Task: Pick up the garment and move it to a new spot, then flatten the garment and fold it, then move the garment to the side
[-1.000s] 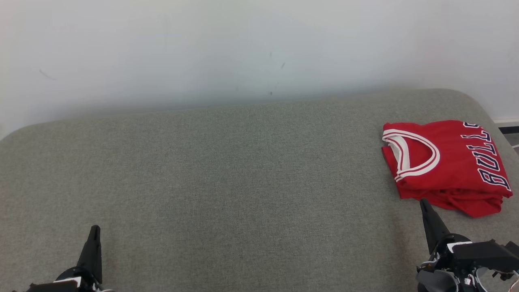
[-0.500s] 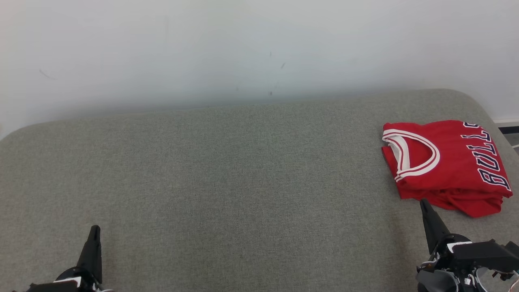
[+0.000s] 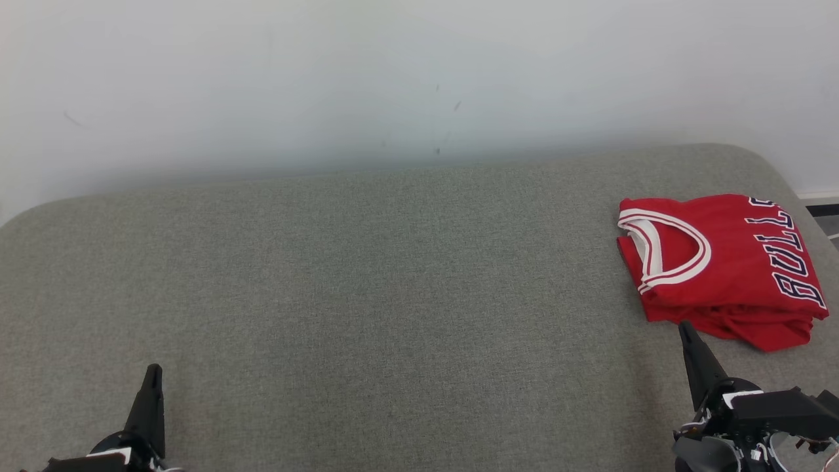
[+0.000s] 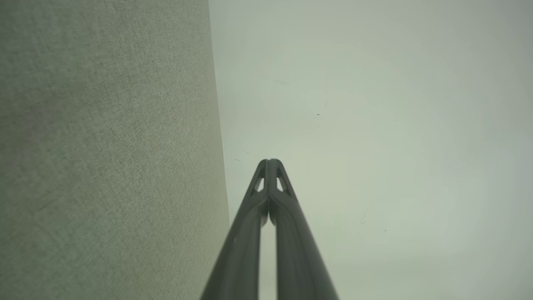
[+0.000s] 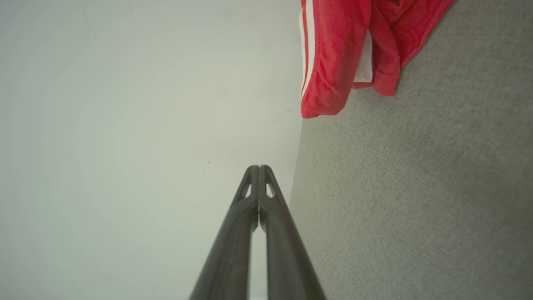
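On the far right of the grey-green woven upholstered surface, the folded red jersey with a white-trimmed neck and dark lettering lies close to the rounded edge.
Head view: the left jaws sit closed at the lower left, well apart from the jersey. The right jaws, closed on nothing, point up at the lower right, their tip just short of the near hem where loose lower layers stick out. A forward nudge there could, I judge, snag them and open the fold. Left wrist view: the jaws are pressed together, empty, against the pale wall. Right wrist view: the jaws meet at the tip, and the jersey's drooping corner lies ahead, likely to slump if brushed.
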